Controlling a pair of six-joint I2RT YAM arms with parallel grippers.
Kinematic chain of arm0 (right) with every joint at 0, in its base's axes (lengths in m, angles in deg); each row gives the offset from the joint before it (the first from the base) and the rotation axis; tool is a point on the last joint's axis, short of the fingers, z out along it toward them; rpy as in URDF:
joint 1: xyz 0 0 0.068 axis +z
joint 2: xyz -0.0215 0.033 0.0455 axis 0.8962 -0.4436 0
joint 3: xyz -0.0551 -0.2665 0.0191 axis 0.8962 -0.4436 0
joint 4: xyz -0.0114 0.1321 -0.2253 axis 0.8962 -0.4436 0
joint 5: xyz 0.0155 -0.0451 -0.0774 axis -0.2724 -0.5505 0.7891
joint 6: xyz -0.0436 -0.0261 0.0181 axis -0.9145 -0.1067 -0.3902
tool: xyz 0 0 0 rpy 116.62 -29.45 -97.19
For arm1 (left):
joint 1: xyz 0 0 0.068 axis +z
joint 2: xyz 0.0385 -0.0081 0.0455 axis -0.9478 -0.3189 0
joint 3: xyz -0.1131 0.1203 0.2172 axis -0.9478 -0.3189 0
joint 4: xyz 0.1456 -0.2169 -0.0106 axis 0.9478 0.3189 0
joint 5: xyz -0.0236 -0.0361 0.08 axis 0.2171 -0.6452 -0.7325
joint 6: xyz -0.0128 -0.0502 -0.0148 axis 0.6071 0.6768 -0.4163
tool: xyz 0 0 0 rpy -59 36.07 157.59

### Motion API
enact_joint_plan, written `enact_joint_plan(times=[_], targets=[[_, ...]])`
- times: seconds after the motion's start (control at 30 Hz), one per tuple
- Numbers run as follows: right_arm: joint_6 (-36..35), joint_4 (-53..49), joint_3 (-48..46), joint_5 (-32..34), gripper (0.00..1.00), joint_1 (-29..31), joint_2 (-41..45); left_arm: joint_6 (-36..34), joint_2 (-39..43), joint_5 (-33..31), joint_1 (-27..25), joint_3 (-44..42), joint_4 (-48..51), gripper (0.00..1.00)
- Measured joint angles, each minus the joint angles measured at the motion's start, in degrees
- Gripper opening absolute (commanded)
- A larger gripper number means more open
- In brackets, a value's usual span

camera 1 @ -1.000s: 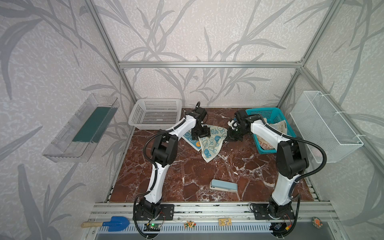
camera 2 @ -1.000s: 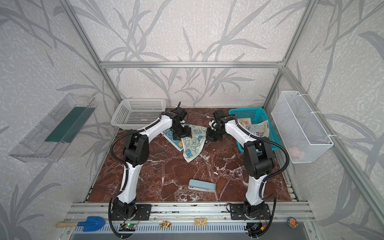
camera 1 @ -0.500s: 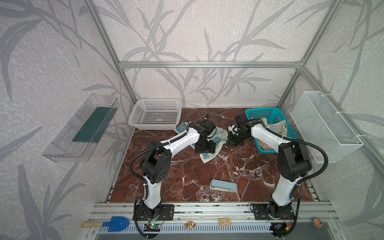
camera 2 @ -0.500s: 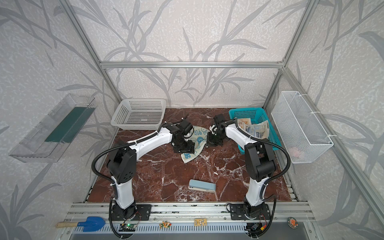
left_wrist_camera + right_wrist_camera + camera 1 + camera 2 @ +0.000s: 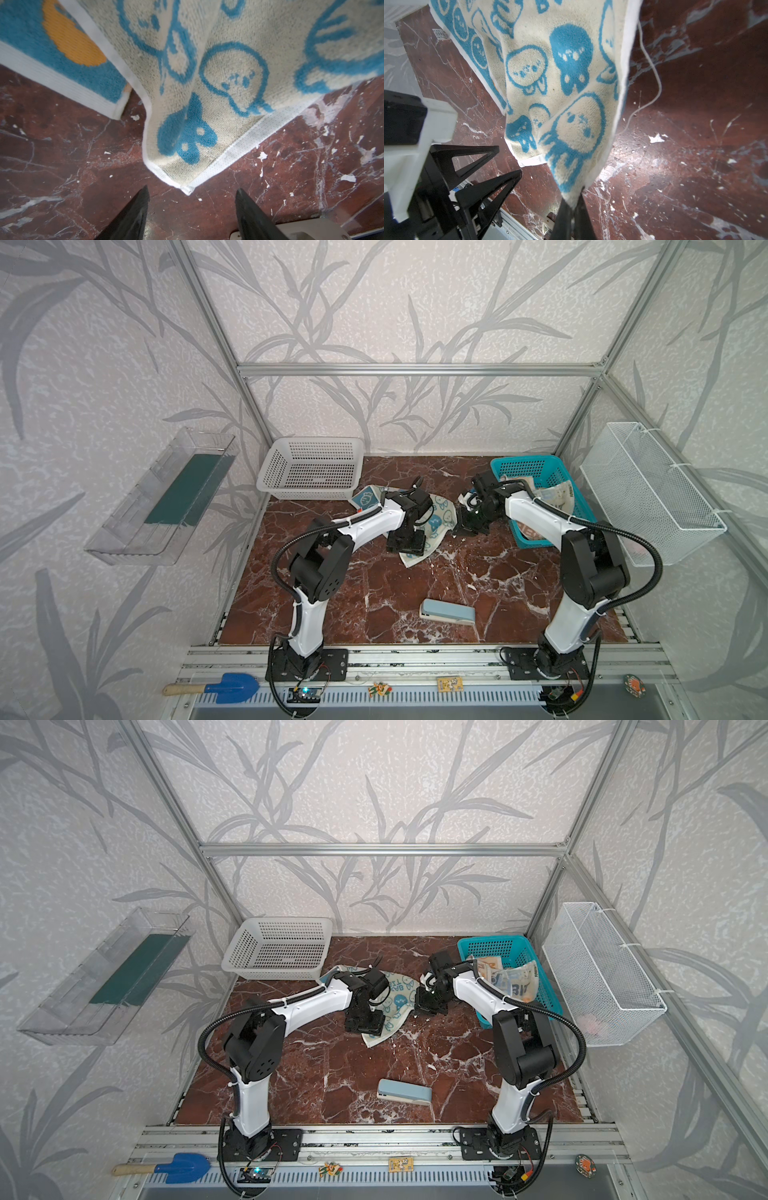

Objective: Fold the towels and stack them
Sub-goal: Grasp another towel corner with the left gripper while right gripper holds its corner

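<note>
A cream-and-blue towel [image 5: 434, 522] lies rumpled at the back middle of the table in both top views, partly over a blue-and-orange towel [image 5: 62, 52]. My left gripper [image 5: 192, 188] is open just above the table. The cream towel's near corner [image 5: 187, 190] points into the gap between its fingers, untouched. The right gripper [image 5: 572, 199] is shut on that towel's other corner and holds it lifted off the table; a top view shows it [image 5: 467, 524] at the cloth's right edge. More printed towels [image 5: 557, 493] lie in the teal basket.
The teal basket [image 5: 536, 466] stands at the back right and a white basket [image 5: 311, 468] at the back left. A pale blue stapler-like block [image 5: 446, 612] lies near the front. A wire basket [image 5: 648, 489] and a clear tray [image 5: 166, 497] hang on the side walls.
My left gripper has come forward from the towel's back edge to its near corner, its jaws narrowing. The right gripper has kept its hold and barely moved.
</note>
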Motion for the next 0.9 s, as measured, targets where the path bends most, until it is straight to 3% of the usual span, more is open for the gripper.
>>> enact_joint_plan(times=[0.9], targets=[[0.2,1.6,-3.1,-0.2,0.00,0.0,1.2,0.0,-2.3,-5.3,-2.0,-4.3,0.4,0.42]])
